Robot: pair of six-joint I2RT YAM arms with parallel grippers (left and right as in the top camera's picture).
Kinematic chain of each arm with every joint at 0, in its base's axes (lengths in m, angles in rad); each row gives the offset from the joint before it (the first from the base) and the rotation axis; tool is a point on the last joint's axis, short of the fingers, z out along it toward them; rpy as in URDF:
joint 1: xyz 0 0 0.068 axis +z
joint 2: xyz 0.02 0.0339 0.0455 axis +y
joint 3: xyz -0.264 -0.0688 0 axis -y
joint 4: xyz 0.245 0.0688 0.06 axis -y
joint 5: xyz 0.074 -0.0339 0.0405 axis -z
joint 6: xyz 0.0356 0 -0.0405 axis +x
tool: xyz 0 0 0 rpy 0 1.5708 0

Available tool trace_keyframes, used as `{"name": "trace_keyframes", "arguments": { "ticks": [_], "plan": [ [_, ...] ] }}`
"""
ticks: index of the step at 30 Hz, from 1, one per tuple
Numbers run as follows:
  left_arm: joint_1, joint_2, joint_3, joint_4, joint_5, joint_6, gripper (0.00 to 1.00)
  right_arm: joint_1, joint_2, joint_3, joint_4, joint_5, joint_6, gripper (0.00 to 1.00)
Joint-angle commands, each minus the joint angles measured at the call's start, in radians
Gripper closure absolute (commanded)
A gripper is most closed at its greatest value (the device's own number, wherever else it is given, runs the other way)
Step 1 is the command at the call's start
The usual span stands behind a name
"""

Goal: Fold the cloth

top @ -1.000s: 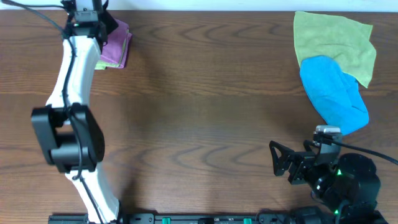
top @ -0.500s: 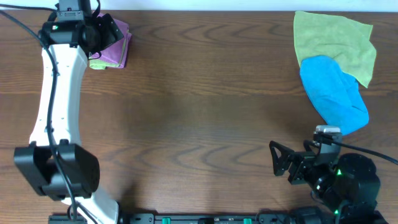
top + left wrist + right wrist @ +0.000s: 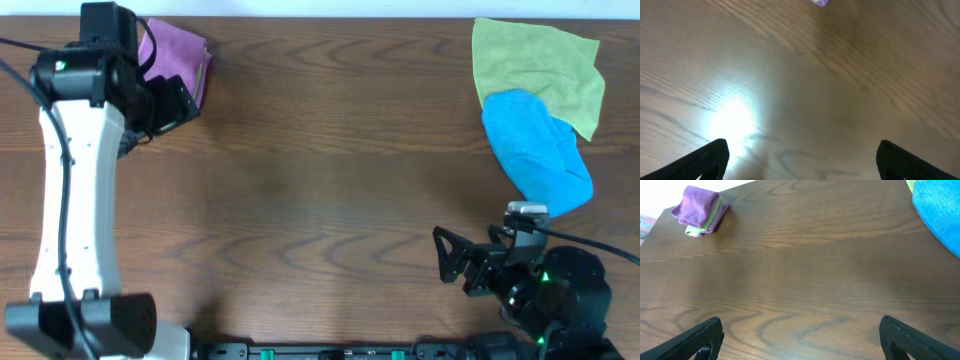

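The purple cloth (image 3: 178,58) lies folded in a small stack at the table's far left corner. It also shows in the right wrist view (image 3: 697,208), with a yellow-green layer showing at its edge. A purple scrap (image 3: 821,2) shows at the top edge of the left wrist view. My left gripper (image 3: 172,103) is open and empty, just in front of the stack, apart from it. Its jaws (image 3: 800,160) show only bare wood between them. My right gripper (image 3: 455,262) is open and empty near the front right; its jaws (image 3: 800,340) frame bare table.
A yellow-green cloth (image 3: 540,60) lies at the far right with a bright blue cloth (image 3: 538,150) overlapping its front part; the blue one also shows in the right wrist view (image 3: 940,210). The wooden table (image 3: 330,180) spans the view.
My left arm has drawn back from over the purple stack toward the front, leaving the stack partly uncovered. The right arm has not moved.
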Motion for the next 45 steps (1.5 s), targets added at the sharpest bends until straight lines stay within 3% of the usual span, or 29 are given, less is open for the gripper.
{"name": "trace_keyframes", "arguments": {
  "ticks": [1, 5, 16, 23, 34, 45],
  "plan": [
    [-0.013, -0.085, -0.065, -0.023, -0.026, 0.043, 0.05, -0.008, -0.004, -0.005, -0.001, -0.008, -0.008, 0.01],
    [-0.013, -0.227, -0.267, 0.029, -0.021, 0.027, 0.05, -0.008, -0.004, -0.005, -0.001, -0.008, -0.008, 0.01],
    [-0.014, -0.707, -0.872, 0.483, -0.034, 0.032, 0.05, -0.008, -0.004, -0.005, -0.001, -0.008, -0.008, 0.01],
    [-0.014, -1.011, -1.165, 0.663, -0.038, 0.103, 0.05, -0.008, -0.004, -0.005, -0.001, -0.008, -0.008, 0.01],
    [-0.012, -1.403, -1.472, 0.682, -0.046, 0.186, 0.05, -0.008, -0.004, -0.005, -0.001, -0.008, -0.008, 0.01],
    [-0.012, -1.529, -1.537, 0.576, -0.052, 0.31, 0.05, -0.008, -0.004, -0.005, -0.001, -0.008, -0.008, 0.01]
  ]
}}
